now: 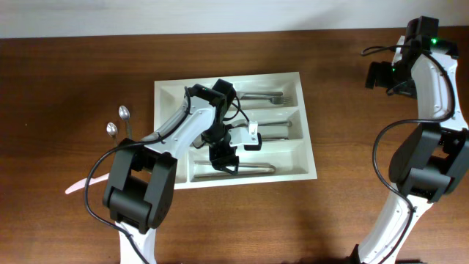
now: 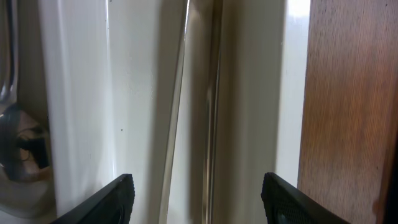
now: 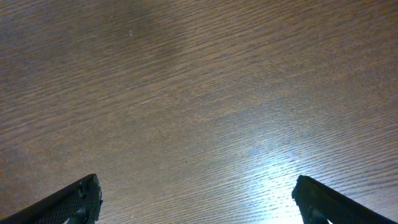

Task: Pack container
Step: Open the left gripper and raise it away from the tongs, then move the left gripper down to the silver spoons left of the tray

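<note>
The container is a white cutlery tray on the brown table. Forks lie in its top long compartment, more cutlery in the middle one, and a long metal piece in the bottom one. My left gripper hangs over the bottom compartment. In the left wrist view it is open and empty, above slim metal handles on the tray floor. My right gripper is far off at the back right, open over bare wood.
Two metal spoons lie on the table left of the tray. A pale pink object lies at the front left. The table shows just past the tray's front wall.
</note>
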Robot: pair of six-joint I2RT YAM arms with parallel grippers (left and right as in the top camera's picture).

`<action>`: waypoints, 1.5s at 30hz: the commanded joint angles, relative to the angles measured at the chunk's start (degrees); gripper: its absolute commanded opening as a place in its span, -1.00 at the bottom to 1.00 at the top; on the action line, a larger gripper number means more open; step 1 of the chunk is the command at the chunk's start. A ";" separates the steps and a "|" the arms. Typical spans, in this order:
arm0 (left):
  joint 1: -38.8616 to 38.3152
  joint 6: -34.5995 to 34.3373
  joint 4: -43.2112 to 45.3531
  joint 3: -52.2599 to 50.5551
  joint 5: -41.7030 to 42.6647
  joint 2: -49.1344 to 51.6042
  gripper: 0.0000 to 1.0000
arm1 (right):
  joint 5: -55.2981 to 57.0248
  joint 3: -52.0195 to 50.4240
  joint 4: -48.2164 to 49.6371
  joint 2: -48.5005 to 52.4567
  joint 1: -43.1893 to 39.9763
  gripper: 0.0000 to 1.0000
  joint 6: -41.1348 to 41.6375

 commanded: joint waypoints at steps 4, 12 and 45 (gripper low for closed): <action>-0.24 0.90 -0.33 6.78 1.29 -1.20 0.36 | -0.31 0.98 -0.02 -2.16 -0.11 0.98 -0.37; -0.04 -7.13 -0.02 21.92 -6.25 -1.81 0.36 | -0.31 0.98 -0.02 -2.16 -0.11 0.98 -0.37; 35.08 -67.21 7.65 19.23 -22.56 3.30 0.61 | -0.31 0.98 -0.02 -2.16 -0.11 0.97 -0.37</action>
